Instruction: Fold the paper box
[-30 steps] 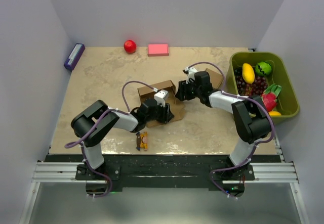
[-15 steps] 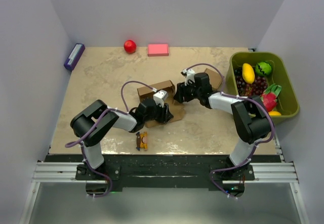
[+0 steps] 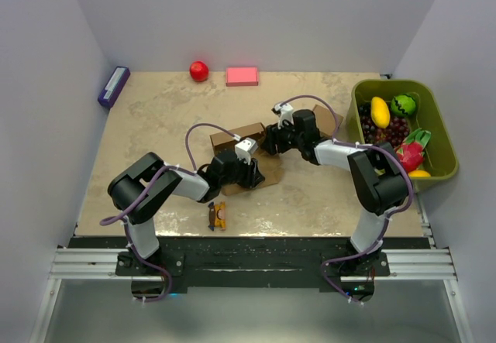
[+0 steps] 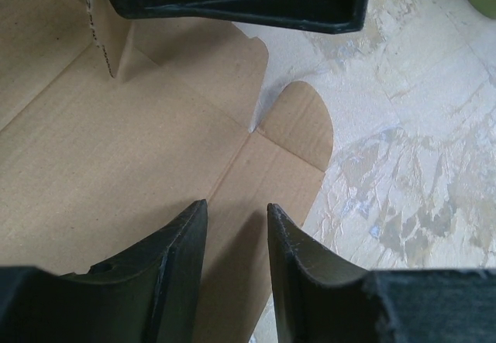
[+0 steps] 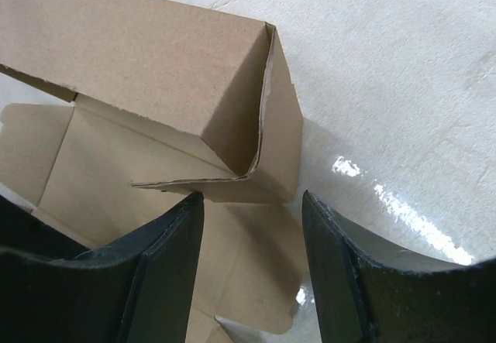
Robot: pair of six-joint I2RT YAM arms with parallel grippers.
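Note:
The paper box (image 3: 242, 135) is a brown cardboard sheet at the table's middle, partly folded, with one wall raised at its far side. My left gripper (image 3: 256, 174) hovers low over the sheet's near right part. In the left wrist view its gripper (image 4: 237, 204) is open, with the flat sheet (image 4: 116, 149) and a rounded tab below it. My right gripper (image 3: 268, 138) is at the raised wall's right end. In the right wrist view its gripper (image 5: 252, 196) is open wide just short of the upright corner of the box (image 5: 139, 56). Neither gripper holds anything.
A green bin (image 3: 439, 126) of fruit stands at the right. A red apple (image 3: 199, 70), a pink block (image 3: 242, 76) and a purple box (image 3: 113, 87) lie along the back. A small orange-brown object (image 3: 219, 217) lies near the front edge. More brown cardboard (image 3: 331, 117) shows behind the right arm.
My right gripper has moved left, closer to the raised wall of the paper box. The left arm and the box have not visibly moved.

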